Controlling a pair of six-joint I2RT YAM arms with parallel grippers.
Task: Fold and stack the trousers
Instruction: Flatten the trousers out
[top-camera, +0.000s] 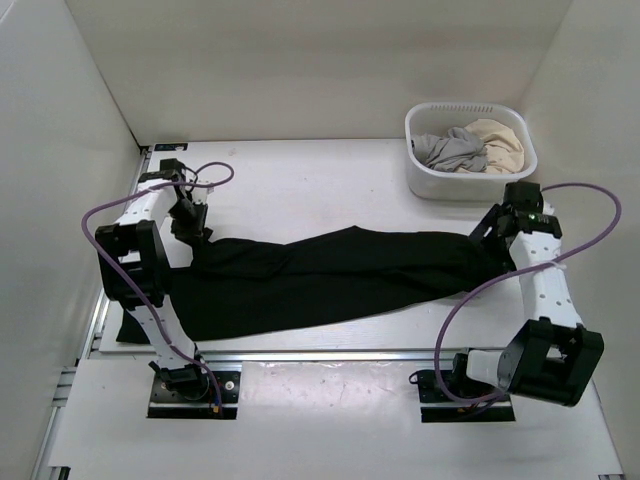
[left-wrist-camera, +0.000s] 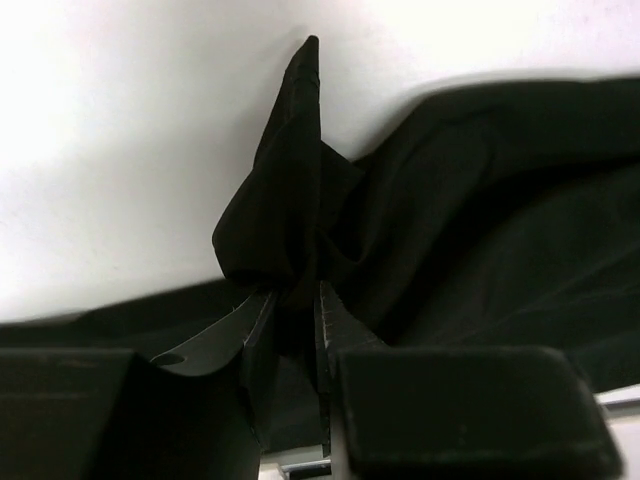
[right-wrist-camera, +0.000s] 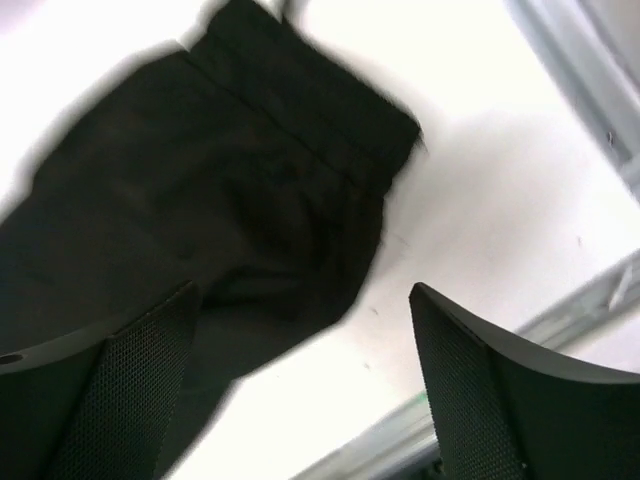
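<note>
The trousers (top-camera: 330, 275) are lying across the tabletop (top-camera: 300, 180), their long axis running left to right. The left gripper (left-wrist-camera: 296, 300) is pinching a raised peak of cloth at their far-left end. The right gripper (right-wrist-camera: 300, 295) is hovering wide open just above their right end, gripping nothing.
</note>
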